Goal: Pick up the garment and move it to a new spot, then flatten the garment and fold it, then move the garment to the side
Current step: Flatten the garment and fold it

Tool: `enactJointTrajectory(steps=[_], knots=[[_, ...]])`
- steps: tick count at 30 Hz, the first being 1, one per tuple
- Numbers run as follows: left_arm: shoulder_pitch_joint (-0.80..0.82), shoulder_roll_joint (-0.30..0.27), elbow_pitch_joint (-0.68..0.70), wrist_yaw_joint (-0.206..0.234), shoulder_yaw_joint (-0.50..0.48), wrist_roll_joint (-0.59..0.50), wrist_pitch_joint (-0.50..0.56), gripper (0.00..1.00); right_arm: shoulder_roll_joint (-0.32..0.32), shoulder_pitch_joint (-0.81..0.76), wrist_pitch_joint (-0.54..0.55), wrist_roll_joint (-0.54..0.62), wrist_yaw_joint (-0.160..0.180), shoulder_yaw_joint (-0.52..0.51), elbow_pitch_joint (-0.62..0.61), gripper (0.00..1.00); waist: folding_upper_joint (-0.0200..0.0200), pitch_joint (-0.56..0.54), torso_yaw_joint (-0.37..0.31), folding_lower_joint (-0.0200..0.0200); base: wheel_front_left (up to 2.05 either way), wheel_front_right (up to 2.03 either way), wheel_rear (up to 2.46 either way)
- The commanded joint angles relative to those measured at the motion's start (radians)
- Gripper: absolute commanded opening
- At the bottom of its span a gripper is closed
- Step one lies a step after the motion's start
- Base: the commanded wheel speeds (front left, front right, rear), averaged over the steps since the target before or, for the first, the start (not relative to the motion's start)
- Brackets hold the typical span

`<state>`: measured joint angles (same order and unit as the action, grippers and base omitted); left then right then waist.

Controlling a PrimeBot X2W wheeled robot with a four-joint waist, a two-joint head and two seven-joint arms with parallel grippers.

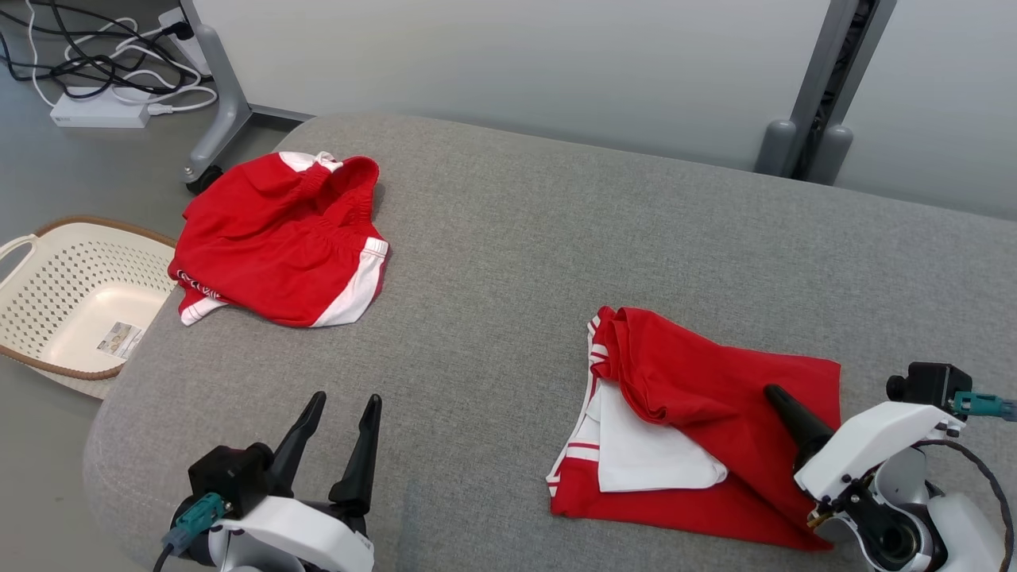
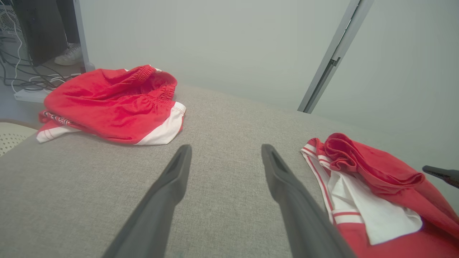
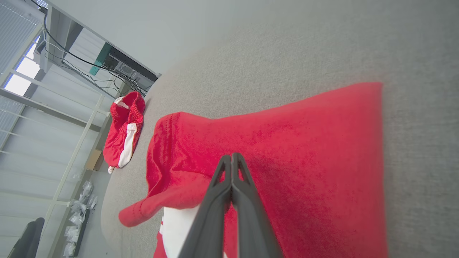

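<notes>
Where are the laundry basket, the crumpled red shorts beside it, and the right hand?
laundry basket point(image 1: 56, 270): head view, on its perforated side wall.
crumpled red shorts point(image 1: 270, 238): head view, middle of the red panel.
right hand point(image 3: 231, 157): right wrist view, between its shut fingertips.

Middle of surface point(image 1: 508, 262): bare grey cloth from 12 to 6 o'clock, a wide lane between the two garments.
10 o'clock: red shorts point(image 1: 278, 238) heaped at the edge.
4 o'clock: folded red garment point(image 1: 699, 413), with the right gripper point(image 1: 772, 391) over it, jaws closed.
7 o'clock: left gripper point(image 1: 346, 397), jaws apart, bare cloth ahead.
9 o'clock, off the edge: basket point(image 1: 48, 262) on the floor.
1 o'clock: partition post point(image 1: 802, 135) behind the far edge.
</notes>
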<state>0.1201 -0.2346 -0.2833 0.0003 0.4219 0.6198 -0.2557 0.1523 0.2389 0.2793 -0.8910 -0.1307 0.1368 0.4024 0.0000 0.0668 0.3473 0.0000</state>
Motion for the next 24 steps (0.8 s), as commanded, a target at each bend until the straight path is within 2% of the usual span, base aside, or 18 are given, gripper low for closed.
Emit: enactJointTrajectory(steps=[1, 9, 14, 17, 24], knots=[[0.019, 0.001, -0.001, -0.002, -0.002, 0.006, -0.002, 1.00, 0.000, 0.012, -0.005, -0.010, 0.000, -0.005, 0.012, 0.00, 0.0000, 0.002, 0.001, 0.0000, 0.00, 0.00, 0.00], [0.029, 0.006, -0.013, -0.008, 0.000, 0.005, -0.005, 1.00, -0.037, 0.097, 0.046, -0.109, 0.000, -0.021, 0.204, 0.00, 0.0000, 0.008, 0.020, 0.0000, 0.00, 0.00, 0.00], [0.026, 0.009, -0.021, -0.011, -0.003, 0.005, -0.007, 1.00, -0.054, 0.112, 0.101, -0.159, 0.000, -0.010, 0.279, 0.00, 0.0000, 0.006, 0.035, 0.0000, 0.00, 0.00, 0.00], [0.020, 0.010, -0.025, -0.012, -0.003, 0.005, -0.008, 1.00, -0.069, 0.097, 0.144, -0.200, 0.000, 0.017, 0.259, 0.00, 0.0000, 0.002, 0.040, 0.0000, 0.00, 0.00, 0.00], [0.008, 0.002, -0.020, -0.006, -0.007, 0.001, -0.008, 1.00, -0.085, 0.021, 0.235, -0.277, 0.000, 0.141, 0.096, 0.00, 0.0000, -0.006, 0.025, 0.0000, 0.00, 0.00, 0.00]])
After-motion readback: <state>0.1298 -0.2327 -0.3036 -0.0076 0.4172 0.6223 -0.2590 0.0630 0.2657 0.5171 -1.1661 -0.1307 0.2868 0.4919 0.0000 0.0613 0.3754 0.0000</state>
